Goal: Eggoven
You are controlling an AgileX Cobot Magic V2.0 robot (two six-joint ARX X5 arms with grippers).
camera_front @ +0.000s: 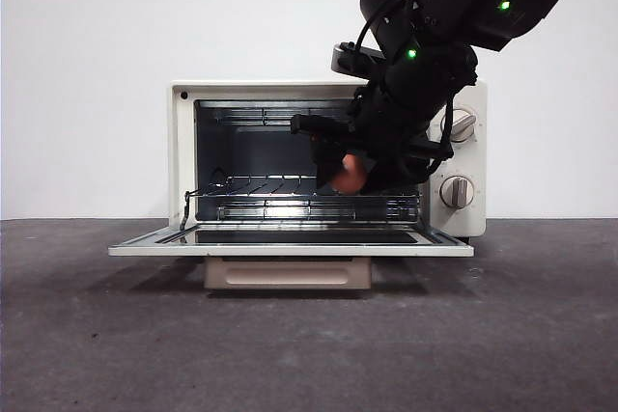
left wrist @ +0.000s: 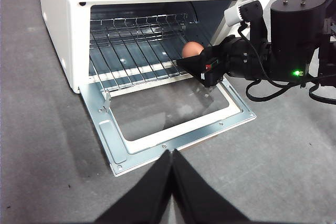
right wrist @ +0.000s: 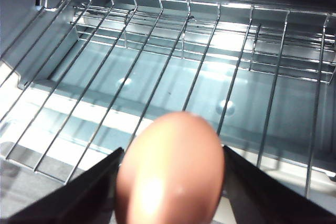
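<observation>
step: placing egg in oven | right gripper (camera_front: 359, 173) holds the egg (right wrist: 170, 171) between its jaws, inside the oven (camera_front: 183, 156) | wire rack (right wrist: 173, 61) right under the egg, which rests on it | left gripper (left wrist: 171, 157) waits, jaws together | next, I judge: release gently and draw back

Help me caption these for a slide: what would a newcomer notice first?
First, the reddish-brown egg pinched in the right gripper, held inside the open cream toaster oven, resting on its wire rack. Next, the oven's door folded flat toward the camera. The left gripper hangs back, shut and empty, in front of the door.
</observation>
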